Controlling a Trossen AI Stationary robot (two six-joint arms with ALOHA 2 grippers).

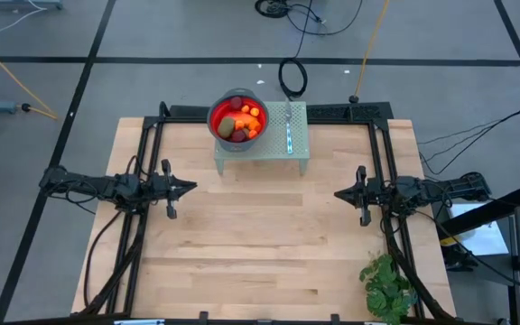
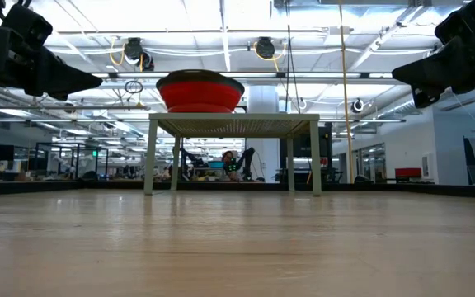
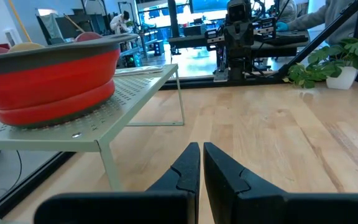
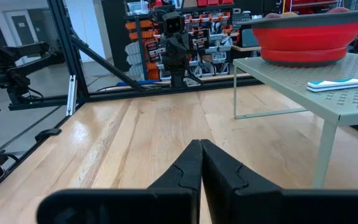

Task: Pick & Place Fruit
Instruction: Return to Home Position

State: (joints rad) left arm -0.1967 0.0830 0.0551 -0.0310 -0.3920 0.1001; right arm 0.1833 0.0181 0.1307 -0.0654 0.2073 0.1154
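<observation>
Resting inside a round red bowl (image 1: 216,116) with a grey rim, the fruit (image 1: 239,121) forms a small heap of smooth toy pieces: tiny orange ones, a dark red round one and olive-brown ovals. The bowl has stepped, ribbed sides and stands on the left half of a low shelf (image 1: 269,150). The shelf is a pale green metal sheet punched with rows of small holes and carried on thin straight legs. It stands at the far edge of the surface (image 1: 260,244), about midway between left and right. A thin knife (image 1: 289,126), silver and light blue, lies flat on the shelf just right of the bowl, not touching it.

The surface is light wood in long planks with a visible grain, edged by a black metal frame. The left arm reaches in level from the left side. Its left tool (image 1: 190,188) points toward the middle, raised above the wood, with its two dark angular fingers drawn together at the tips and holding nothing. The right arm mirrors it from the right side. The right tool (image 1: 338,193) is likewise closed and empty, well apart from the shelf and the fruit. A leafy green plant (image 1: 386,287) in a white pot sits at the near right corner.
</observation>
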